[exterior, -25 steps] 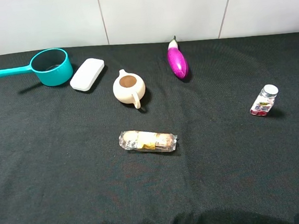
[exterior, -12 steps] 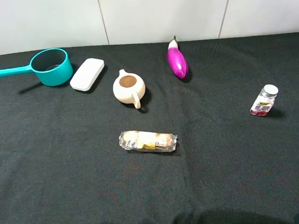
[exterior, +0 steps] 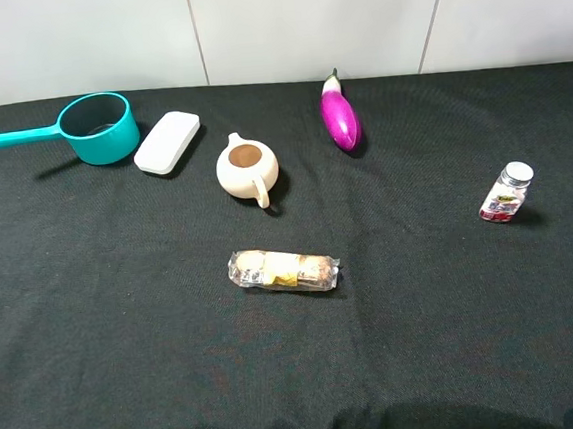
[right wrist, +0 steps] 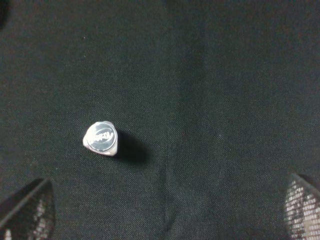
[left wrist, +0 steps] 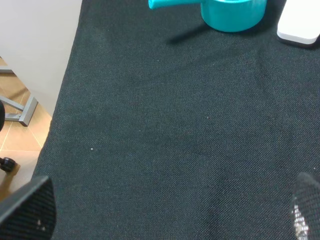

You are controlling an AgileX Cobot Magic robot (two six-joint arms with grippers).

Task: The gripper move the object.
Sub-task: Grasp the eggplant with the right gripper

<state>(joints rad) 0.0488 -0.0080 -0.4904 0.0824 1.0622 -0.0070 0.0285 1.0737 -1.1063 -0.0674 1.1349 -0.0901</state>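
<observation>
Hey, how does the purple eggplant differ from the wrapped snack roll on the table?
The eggplant is glossy magenta with a white neck; the snack roll is pale pieces in clear wrap. The eggplant lies near the back edge, running roughly front to back; the snack roll lies crosswise near the middle. Both are elongated and lie flat on the black cloth.

Bench cloth (exterior: 115,320): black, matt, woven.
Eggplant (exterior: 339,119): glossy magenta plastic.
Snack roll (exterior: 283,270): clear shiny film wrap.
Jar (exterior: 507,193): clear body, shiny metallic lid.
</observation>
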